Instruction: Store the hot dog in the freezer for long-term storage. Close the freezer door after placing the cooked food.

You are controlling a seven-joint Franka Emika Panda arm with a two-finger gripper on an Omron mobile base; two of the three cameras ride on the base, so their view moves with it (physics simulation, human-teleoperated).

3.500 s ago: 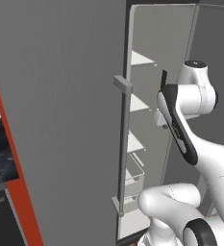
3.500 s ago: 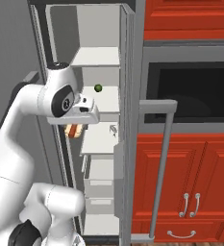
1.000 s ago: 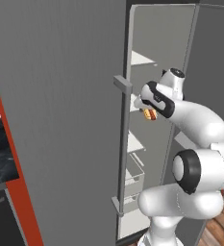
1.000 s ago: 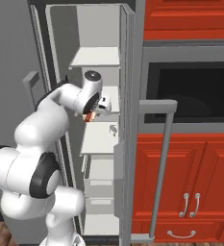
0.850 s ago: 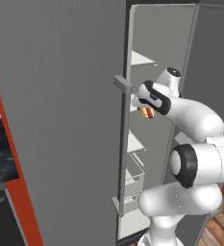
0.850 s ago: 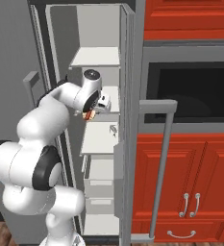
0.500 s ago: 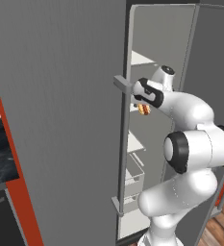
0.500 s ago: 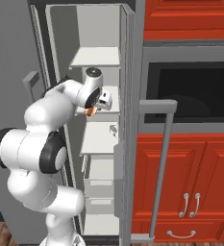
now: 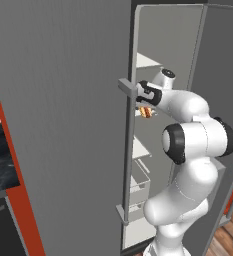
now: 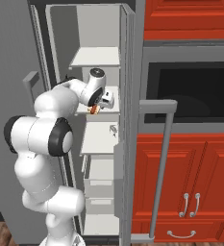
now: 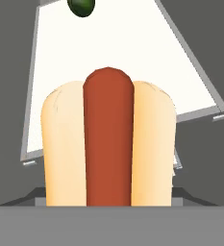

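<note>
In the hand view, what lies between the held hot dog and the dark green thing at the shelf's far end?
Only bare white shelf separates the hot dog from the green item.

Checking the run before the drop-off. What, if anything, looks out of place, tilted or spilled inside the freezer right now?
Nothing stands out. The hot dog sits straight in the gripper over a white shelf, whose one small dark green item lies at the far end. No spill shows.
</note>
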